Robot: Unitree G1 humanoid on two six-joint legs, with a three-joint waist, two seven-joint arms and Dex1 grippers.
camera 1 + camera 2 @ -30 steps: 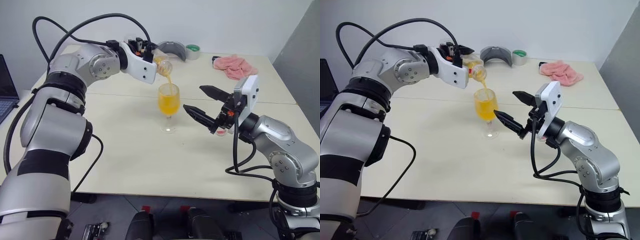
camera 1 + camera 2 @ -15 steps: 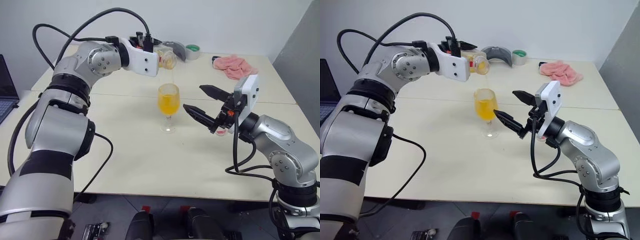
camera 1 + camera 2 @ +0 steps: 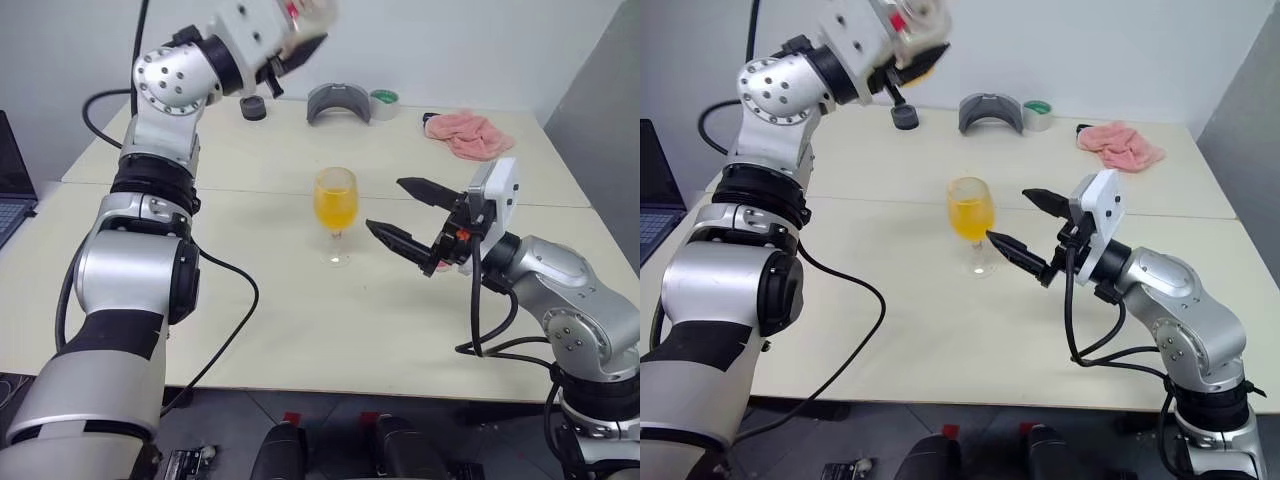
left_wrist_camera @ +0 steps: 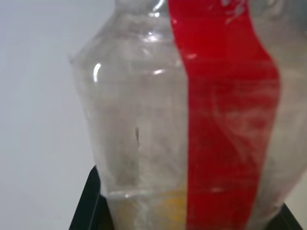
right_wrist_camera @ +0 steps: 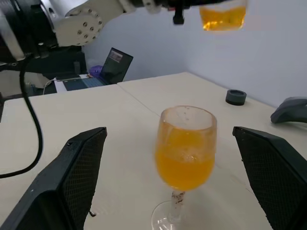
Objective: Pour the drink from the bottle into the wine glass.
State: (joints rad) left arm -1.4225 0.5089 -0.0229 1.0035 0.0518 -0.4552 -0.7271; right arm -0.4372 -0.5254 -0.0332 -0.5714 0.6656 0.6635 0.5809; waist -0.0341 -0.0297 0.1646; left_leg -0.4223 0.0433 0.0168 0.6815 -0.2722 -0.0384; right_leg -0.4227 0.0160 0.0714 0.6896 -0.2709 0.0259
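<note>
Left eye view: pale table (image 3: 300, 320) against a white wall, laptop (image 3: 12, 175) at its left edge. At the far side lie a pink cloth (image 3: 468, 133), tape roll (image 3: 385, 104), grey holder (image 3: 337, 102) and black cap (image 3: 253, 108). Wine glass (image 3: 335, 205) stands mid-table, drink (image 3: 334, 207) filling most of its bowl. Right gripper (image 3: 408, 214) gapes wide just beside it, empty. Left gripper (image 3: 902, 45), raised high, clamps the bottle (image 4: 192, 120), which holds a little drink.

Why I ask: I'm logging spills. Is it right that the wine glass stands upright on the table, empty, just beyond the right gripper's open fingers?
Not quite: the wine glass is not empty. The right wrist view shows orange drink filling most of its bowl. It does stand upright on the table, just beyond the right gripper's open fingers.
</note>
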